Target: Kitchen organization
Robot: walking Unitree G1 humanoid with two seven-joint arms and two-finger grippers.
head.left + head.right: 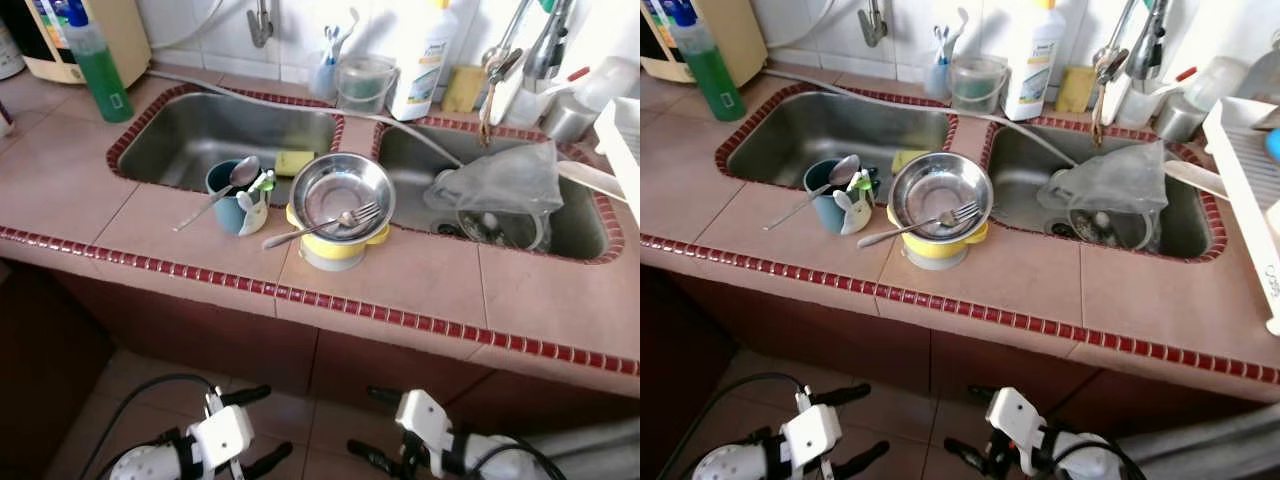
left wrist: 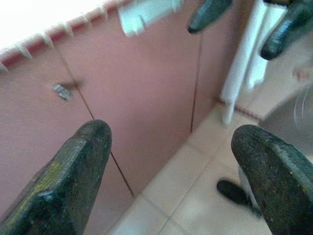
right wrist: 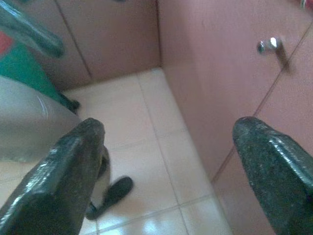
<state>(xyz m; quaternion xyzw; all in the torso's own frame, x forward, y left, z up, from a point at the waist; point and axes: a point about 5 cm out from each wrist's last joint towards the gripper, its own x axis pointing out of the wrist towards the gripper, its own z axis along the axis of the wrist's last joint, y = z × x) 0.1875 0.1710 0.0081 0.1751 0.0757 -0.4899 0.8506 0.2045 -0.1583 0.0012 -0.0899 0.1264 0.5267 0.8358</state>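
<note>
Hanging low in front of the cabinet doors, below the counter's front edge, the left gripper (image 1: pixel 255 428) has its two black fingers spread wide and holds nothing. Right gripper (image 1: pixel 372 428) is at the same height, fingers also wide apart, empty. Both wrist views look past parted fingertips at pink cabinet doors (image 2: pixel 146 98) and pale floor tiles (image 3: pixel 146 147).

Above, the tiled counter (image 1: pixel 420 280) runs across, edged with a red mosaic strip along its front. Near the front edge, on the strip of counter before the divider between the two basins: a steel bowl (image 1: pixel 341 192) stacked on a yellow container (image 1: pixel 332 249), with a fork (image 1: pixel 325 225) resting across the bowl rim, handle pointing toward the counter's left. Just beside it on the left, a teal cup (image 1: pixel 229 200) holds a spoon (image 1: pixel 222 190) leaning out over the counter.

Left sink basin (image 1: pixel 200 135): a yellow sponge (image 1: pixel 294 162) at its front right corner. Right sink basin (image 1: pixel 590 225): a crumpled clear plastic bag (image 1: pixel 500 180) over items I cannot make out.

Back edge: a green soap bottle (image 1: pixel 98 62) at the left corner, a white detergent bottle (image 1: pixel 420 65) and a clear tub (image 1: pixel 365 83) behind the divider. A white dish rack (image 1: pixel 1250 190) sits at the counter's right edge.
</note>
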